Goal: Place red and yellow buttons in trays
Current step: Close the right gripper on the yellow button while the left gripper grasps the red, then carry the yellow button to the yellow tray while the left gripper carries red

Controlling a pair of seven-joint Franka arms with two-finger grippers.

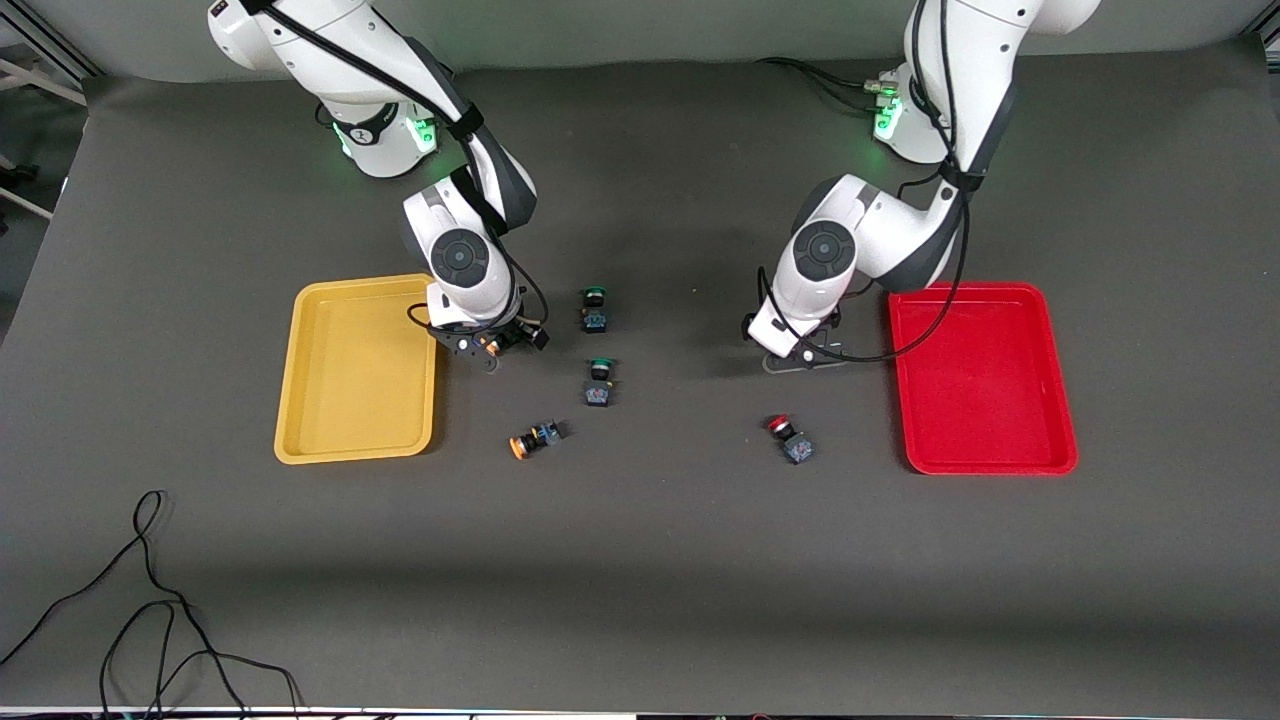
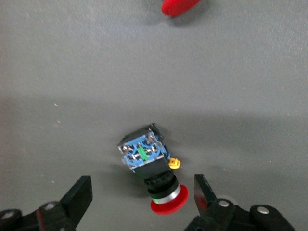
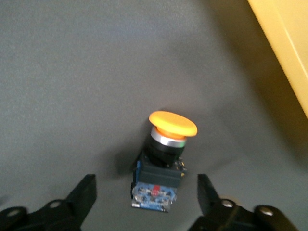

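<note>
My right gripper (image 1: 490, 348) is open and low over the table beside the yellow tray (image 1: 355, 370). In the right wrist view an orange-yellow capped button (image 3: 166, 144) lies between the open fingers (image 3: 145, 180), untouched. A second yellow button (image 1: 530, 440) lies on its side nearer the front camera. My left gripper (image 1: 800, 358) is open and low beside the red tray (image 1: 980, 380). In the left wrist view a red capped button (image 2: 151, 171) lies on its side between the fingers (image 2: 142, 182); the front view hides it. Another red button (image 1: 790, 437) lies nearer the front camera.
Two green capped buttons (image 1: 595, 308) (image 1: 600, 382) stand mid-table between the arms. A corner of the yellow tray shows in the right wrist view (image 3: 284, 48), and the cap of the other red button in the left wrist view (image 2: 179, 6). A loose black cable (image 1: 150, 600) lies at the table's front.
</note>
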